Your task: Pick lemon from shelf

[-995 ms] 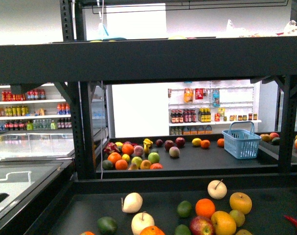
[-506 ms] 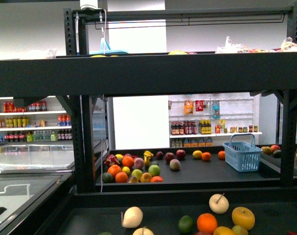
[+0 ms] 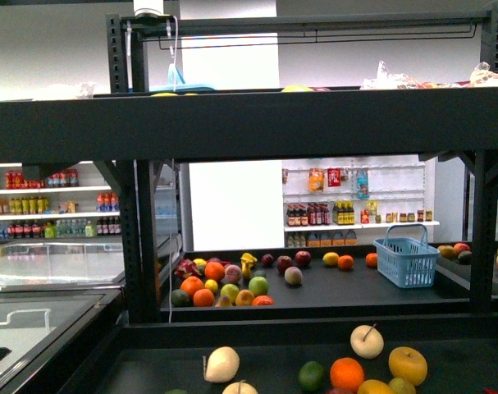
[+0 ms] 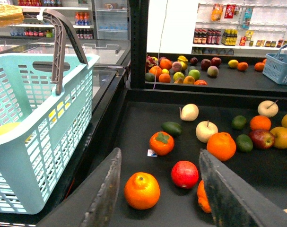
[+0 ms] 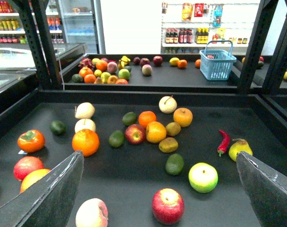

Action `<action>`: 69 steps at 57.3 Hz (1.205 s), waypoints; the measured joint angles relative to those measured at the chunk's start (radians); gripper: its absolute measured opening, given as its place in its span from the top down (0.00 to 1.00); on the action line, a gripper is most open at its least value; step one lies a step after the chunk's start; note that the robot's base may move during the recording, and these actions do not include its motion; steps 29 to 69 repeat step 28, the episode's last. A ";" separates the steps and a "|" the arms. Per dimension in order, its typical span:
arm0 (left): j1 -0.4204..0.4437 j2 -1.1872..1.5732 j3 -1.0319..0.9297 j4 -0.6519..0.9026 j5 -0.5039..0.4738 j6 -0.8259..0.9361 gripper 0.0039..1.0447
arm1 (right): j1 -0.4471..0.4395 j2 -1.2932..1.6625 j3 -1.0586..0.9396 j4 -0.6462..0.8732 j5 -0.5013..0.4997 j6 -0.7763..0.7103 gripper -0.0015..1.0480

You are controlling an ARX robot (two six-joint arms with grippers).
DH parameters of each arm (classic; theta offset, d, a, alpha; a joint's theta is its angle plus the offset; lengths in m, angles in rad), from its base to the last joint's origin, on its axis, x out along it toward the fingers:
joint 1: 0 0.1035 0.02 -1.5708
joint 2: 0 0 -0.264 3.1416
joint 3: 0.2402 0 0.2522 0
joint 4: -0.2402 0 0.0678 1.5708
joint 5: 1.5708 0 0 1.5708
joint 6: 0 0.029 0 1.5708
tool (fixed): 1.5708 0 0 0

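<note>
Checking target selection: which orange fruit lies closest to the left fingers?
The round orange fruit with a dimpled top, lying between the left fingers; another lies just as near, by the right-hand finger.

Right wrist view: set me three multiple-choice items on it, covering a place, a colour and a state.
1. Where does the blue basket stand?
A. On the far deck
B. Among the fruit on the near deck
C. Hanging from a tool

2. What colour is the chilli pepper?
A. Green
B. Red
C. Yellow

3. How is the right tool?
A. Shut on a fruit
B. Open, holding nothing
C. Shut and empty

Key:
1 A, it sits behind the black crossbar, beside the far fruit.
2 B, it is plainly red against the dark deck.
3 B, its fingers stand wide apart with only deck and loose fruit between them.
</note>
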 joint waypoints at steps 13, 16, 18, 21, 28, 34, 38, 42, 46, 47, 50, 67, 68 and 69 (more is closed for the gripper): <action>0.000 0.000 0.000 0.000 0.000 0.002 0.06 | 0.000 0.000 0.000 0.000 0.000 0.000 0.07; 0.000 0.000 0.000 0.000 0.000 0.002 0.08 | 0.000 0.000 0.000 0.000 0.000 0.000 0.07; 0.000 0.000 0.000 0.000 0.000 0.002 0.07 | 0.000 0.000 0.000 0.000 0.000 0.000 0.07; 0.000 0.000 0.000 0.000 0.000 0.002 0.07 | 0.000 0.000 0.000 0.000 0.000 0.000 0.07; 0.000 0.000 0.000 0.000 0.000 0.002 0.07 | 0.000 0.000 0.000 0.000 0.000 0.000 0.07; 0.000 0.000 0.000 0.000 0.000 0.002 0.07 | 0.000 0.000 0.000 0.000 0.000 0.000 0.07; 0.000 0.000 0.000 0.000 0.000 0.002 0.07 | 0.000 0.000 0.000 0.000 0.000 0.000 0.07; 0.000 0.000 0.000 0.000 0.000 0.002 0.07 | 0.000 0.000 0.000 0.000 0.000 0.000 0.07; 0.000 0.000 0.000 0.000 0.000 0.002 0.07 | 0.000 0.000 0.000 0.000 0.000 0.000 0.07; 0.000 0.000 0.000 0.000 0.000 0.002 0.07 | 0.000 0.000 0.000 0.000 0.000 0.000 0.07; 0.000 0.000 0.000 0.000 0.000 0.002 0.07 | 0.000 0.000 0.000 0.000 0.000 0.000 0.07; 0.000 0.000 0.000 0.000 0.000 0.002 0.07 | 0.000 0.000 0.000 0.000 0.000 0.000 0.07; 0.000 0.000 0.000 0.000 0.000 0.002 0.07 | 0.000 0.000 0.000 0.000 0.000 0.000 0.07; 0.000 0.000 0.000 0.000 0.000 0.002 0.07 | 0.000 0.000 0.000 0.000 0.000 0.000 0.07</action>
